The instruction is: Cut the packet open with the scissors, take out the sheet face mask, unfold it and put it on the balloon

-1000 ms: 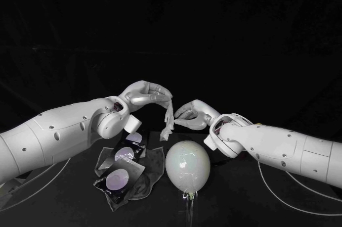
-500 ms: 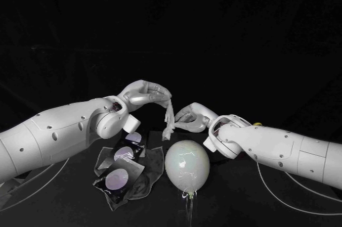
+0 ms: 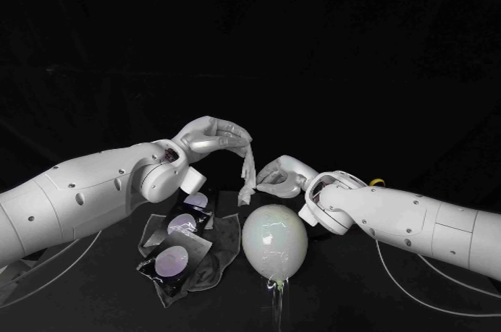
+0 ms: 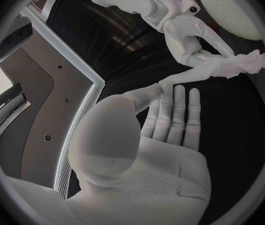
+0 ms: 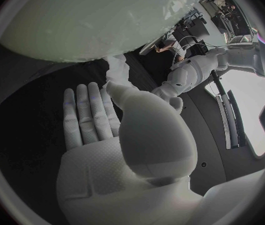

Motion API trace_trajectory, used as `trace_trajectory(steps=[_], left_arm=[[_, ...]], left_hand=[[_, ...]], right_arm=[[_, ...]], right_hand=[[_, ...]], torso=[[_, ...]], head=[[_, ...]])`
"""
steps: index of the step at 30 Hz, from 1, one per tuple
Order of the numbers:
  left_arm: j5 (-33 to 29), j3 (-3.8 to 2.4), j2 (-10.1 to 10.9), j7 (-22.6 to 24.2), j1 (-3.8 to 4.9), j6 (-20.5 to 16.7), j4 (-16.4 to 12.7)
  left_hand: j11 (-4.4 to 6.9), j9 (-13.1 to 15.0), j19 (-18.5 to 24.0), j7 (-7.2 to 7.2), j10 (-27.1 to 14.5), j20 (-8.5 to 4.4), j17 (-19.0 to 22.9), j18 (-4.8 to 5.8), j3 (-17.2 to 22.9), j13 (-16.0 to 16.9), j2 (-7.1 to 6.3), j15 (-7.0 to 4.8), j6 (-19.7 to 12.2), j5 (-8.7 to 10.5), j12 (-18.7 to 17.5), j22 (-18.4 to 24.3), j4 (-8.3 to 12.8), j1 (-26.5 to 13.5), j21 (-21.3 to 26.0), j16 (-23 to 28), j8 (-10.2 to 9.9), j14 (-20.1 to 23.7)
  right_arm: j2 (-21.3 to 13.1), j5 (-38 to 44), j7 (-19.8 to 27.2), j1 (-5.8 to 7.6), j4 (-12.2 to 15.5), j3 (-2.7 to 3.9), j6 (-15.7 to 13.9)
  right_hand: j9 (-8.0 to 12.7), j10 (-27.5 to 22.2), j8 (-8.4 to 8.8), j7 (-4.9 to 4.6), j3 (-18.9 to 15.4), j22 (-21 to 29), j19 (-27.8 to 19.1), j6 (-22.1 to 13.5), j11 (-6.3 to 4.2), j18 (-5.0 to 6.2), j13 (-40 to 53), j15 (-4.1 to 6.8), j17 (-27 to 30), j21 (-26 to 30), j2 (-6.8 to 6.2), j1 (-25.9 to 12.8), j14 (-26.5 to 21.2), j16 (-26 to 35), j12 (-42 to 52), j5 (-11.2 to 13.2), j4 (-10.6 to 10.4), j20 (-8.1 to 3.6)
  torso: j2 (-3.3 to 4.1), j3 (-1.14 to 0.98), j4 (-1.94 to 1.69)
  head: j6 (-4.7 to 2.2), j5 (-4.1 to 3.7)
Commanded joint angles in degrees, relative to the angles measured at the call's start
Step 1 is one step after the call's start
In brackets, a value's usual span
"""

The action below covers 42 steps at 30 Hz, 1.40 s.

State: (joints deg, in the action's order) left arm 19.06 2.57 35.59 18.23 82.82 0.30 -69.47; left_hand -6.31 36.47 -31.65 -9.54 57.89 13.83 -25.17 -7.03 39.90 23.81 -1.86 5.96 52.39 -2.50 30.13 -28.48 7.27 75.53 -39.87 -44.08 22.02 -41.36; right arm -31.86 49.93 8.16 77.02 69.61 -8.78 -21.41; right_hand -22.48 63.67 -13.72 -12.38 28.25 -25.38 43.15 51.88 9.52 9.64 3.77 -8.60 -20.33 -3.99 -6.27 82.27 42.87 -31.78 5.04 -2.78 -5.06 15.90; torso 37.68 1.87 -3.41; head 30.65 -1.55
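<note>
The black table (image 3: 344, 288) is dark and a bit shiny, and a black cloth (image 3: 313, 57) hangs behind it like a wall. A thin white cable (image 3: 65, 258) lies on the table on the left side.

On the left part of the table sits the cut dark foil packet (image 3: 172, 249). It lies flat and crumpled, with pale round shapes on it.

Above the packet is the silver left hand (image 3: 214, 138). Its thumb and a finger are pressed together on the top end of the wet white sheet face mask (image 3: 248, 166), and its other fingers lie straight, side by side. The mask is up in the air. It is not spread out (it looks like a twisted strip) and it hangs down from the left hand to just above the table.

Under the mask's low end, a little to the right, the pale egg-shaped balloon (image 3: 274, 239) lies on the table, with its knot end near the front edge.

The silver right hand (image 3: 280, 174) is just beside the balloon's far end. Its thumb and fingertips are still apart, right by the lower part of the mask.

A small yellow thing (image 3: 376, 181) peeks out behind the right arm. I cannot tell what it is.
</note>
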Motion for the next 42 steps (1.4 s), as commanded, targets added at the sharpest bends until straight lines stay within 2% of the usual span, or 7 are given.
trace_trajectory(steps=[1, 14, 17, 21, 28, 35, 42], left_arm=[[-0.6, -0.09, 0.0, 1.0, 0.11, 0.2, -0.2], [-0.8, -0.10, 0.1, 1.0, 0.11, 0.1, -0.6], [-0.8, -0.10, 0.1, 1.0, 0.12, 0.1, -0.6], [-0.8, -0.10, 0.1, 1.0, 0.12, 0.1, -0.6], [-0.8, -0.10, 0.1, 0.9, 0.12, 0.1, -0.7], [-0.8, -0.10, 0.1, 1.0, 0.12, 0.0, -0.8], [-0.9, -0.10, 0.1, 1.0, 0.12, -0.1, -0.7]], left_hand=[[-0.08, 10.7, -0.2, -0.21, -0.5, 0.29, 0.1, -0.11, 0.1, 0.1, 0.07, -0.29, 0.3, -0.28, 0.4, -0.1, 0.2, 0.6, -0.3, -0.3, 0.4, 0.2], [-0.08, 10.7, -0.2, -0.21, -0.5, 0.29, 0.1, -0.11, 0.1, 0.1, 0.07, -0.29, 0.3, -0.28, 0.4, -0.1, 0.2, 0.6, -0.3, -0.3, 0.4, 0.2], [-0.08, 10.7, -0.2, -0.21, -0.5, 0.29, 0.1, -0.11, 0.1, 0.1, 0.07, -0.29, 0.3, -0.28, 0.4, -0.1, 0.2, 0.6, -0.3, -0.3, 0.4, 0.2], [-0.08, 10.7, -0.2, -0.21, -0.5, 0.29, 0.1, -0.11, 0.1, 0.1, 0.07, -0.29, 0.3, -0.28, 0.4, -0.1, 0.2, 0.6, -0.3, -0.3, 0.4, 0.2], [-0.10, 10.8, -0.1, -0.24, -0.5, 0.32, 0.1, -0.13, 0.1, 0.1, 0.07, -0.27, 0.2, -0.28, 0.4, -0.1, 0.2, 0.6, -0.3, -0.3, 0.4, 0.3], [-0.10, 10.8, -0.1, -0.24, -0.5, 0.32, 0.1, -0.13, 0.1, 0.1, 0.07, -0.27, 0.2, -0.28, 0.4, -0.1, 0.2, 0.6, -0.3, -0.3, 0.4, 0.3], [-0.10, 10.8, -0.1, -0.24, -0.5, 0.32, 0.1, -0.13, 0.1, 0.1, 0.07, -0.27, 0.2, -0.28, 0.4, -0.1, 0.2, 0.6, -0.3, -0.3, 0.4, 0.3]], right_arm=[[0.1, 0.8, 0.0, -0.20, -0.3, -0.03, 1.7], [0.8, -0.5, 1.1, -0.87, -1.1, -0.11, -0.3], [0.8, -1.0, 1.5, -0.90, -1.1, -0.11, -1.0], [0.9, -1.5, 2.1, -0.92, -1.0, -0.11, -2.3], [0.9, -3.1, 3.0, -0.94, -1.0, -0.11, -3.5], [1.1, -4.8, 4.2, -0.96, -0.6, -0.11, -3.7], [1.5, -4.5, 4.3, -1.04, -0.6, -0.11, -3.9]], right_hand=[[0.1, 0.2, 0.08, 0.02, 0.4, 0.1, 0.0, 0.3, -0.23, 0.86, 0.1, -0.11, 0.0, 0.1, -0.05, 0.5, -0.5, -0.2, 0.3, 0.0, 0.0, -0.04], [0.1, 1.0, 0.02, 0.02, 0.5, 0.3, 0.3, 0.9, -0.35, 0.90, 0.1, 0.00, -0.1, 0.0, 0.00, 0.4, -0.2, -0.7, 0.7, 0.0, 0.0, -0.10], [0.3, 0.9, 0.34, -0.15, 0.3, 0.3, 0.4, 0.5, -0.25, 0.89, 0.1, -0.02, -0.1, 0.0, -0.38, 0.0, -0.2, -0.8, 0.7, 0.0, -0.2, -0.12], [1.1, -0.2, 2.28, -1.18, -0.8, 0.8, 0.1, -2.1, 0.54, 0.75, -0.1, -0.45, 0.1, 0.2, -2.44, -1.3, -1.0, -0.9, 0.1, 0.0, -0.8, 0.07], [1.2, 0.1, 2.27, -1.10, -0.8, 0.9, 0.1, -1.9, 0.45, 0.77, 0.0, -0.44, 0.1, 0.2, -2.28, -1.2, -1.0, -1.0, 0.3, 0.0, -0.9, 0.09], [0.9, 1.6, 1.49, -0.25, -0.3, 1.2, 0.3, 0.3, -0.33, 0.88, 0.2, -0.05, 0.0, 0.1, -1.52, -0.6, -0.6, -1.7, 1.2, 0.0, -0.9, -0.01], [-0.2, 6.3, -1.20, 2.19, 0.4, 1.2, 1.5, 5.2, -2.57, 1.09, 1.2, 1.24, -0.5, -0.5, 1.01, 1.4, 1.8, -3.6, 3.8, 0.0, 0.2, -0.73]], torso=[[0.00, 0.05, 0.04], [0.00, 0.00, 0.04], [0.00, -0.01, 0.05], [-0.02, -0.01, 0.07], [0.01, -0.01, 0.06], [-0.02, 0.00, 0.03], [0.00, 0.00, 0.00]], head=[[0.03, 0.04], [0.27, 0.17], [0.29, 0.17], [0.29, 0.15], [0.36, 0.12], [0.38, 0.07], [0.41, 0.06]])
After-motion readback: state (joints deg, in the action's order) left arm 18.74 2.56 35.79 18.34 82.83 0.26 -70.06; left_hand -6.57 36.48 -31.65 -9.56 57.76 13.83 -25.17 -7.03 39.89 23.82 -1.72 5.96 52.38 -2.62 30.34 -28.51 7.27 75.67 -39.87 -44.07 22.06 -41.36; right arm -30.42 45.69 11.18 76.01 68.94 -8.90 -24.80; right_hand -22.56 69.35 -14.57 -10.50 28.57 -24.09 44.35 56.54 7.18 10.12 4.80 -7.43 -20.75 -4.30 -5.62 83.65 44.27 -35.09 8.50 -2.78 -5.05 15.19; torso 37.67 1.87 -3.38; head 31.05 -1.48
